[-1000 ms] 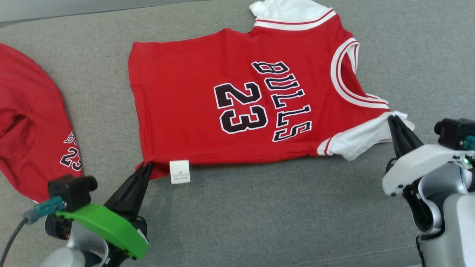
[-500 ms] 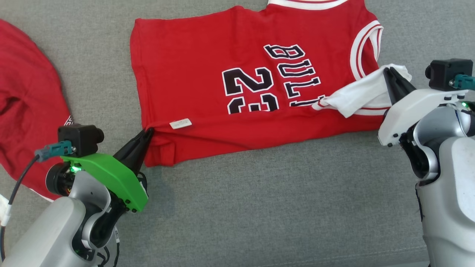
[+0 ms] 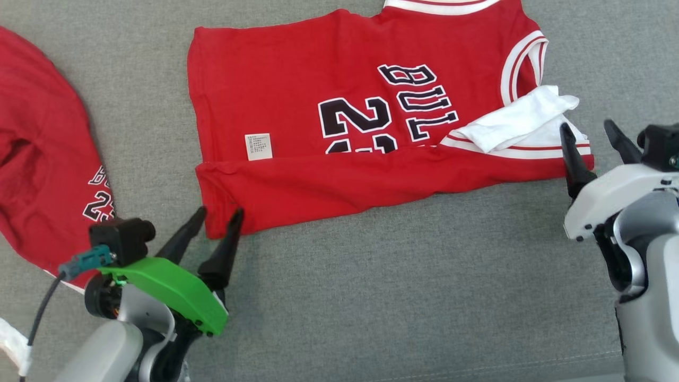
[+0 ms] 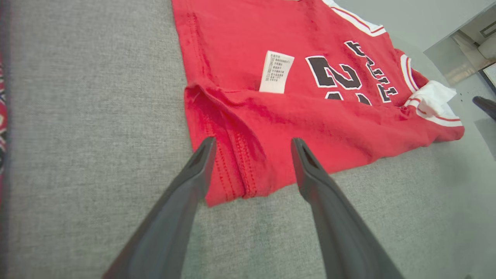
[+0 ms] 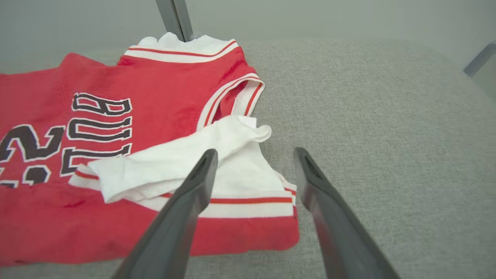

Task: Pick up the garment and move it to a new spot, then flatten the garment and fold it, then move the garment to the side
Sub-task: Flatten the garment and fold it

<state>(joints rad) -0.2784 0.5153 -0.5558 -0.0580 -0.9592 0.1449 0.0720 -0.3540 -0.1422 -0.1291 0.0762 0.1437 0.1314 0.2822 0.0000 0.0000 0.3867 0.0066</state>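
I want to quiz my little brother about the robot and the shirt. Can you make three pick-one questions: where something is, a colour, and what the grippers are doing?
1. Where is the small white label on the jersey?
A) on the white sleeve
B) just beyond the folded-over near edge
C) on the grey cloth beside the jersey

2. What colour is the cover on the left gripper?
A) blue
B) white
C) green

3. How do the left gripper and right gripper stand?
A) both open
B) both pinching the jersey
C) one open, one shut

Answers:
1 B, the label lies on red cloth beside the fold.
2 C, the head view shows it bright green.
3 A, each pair of fingers stands apart, gripping nothing.
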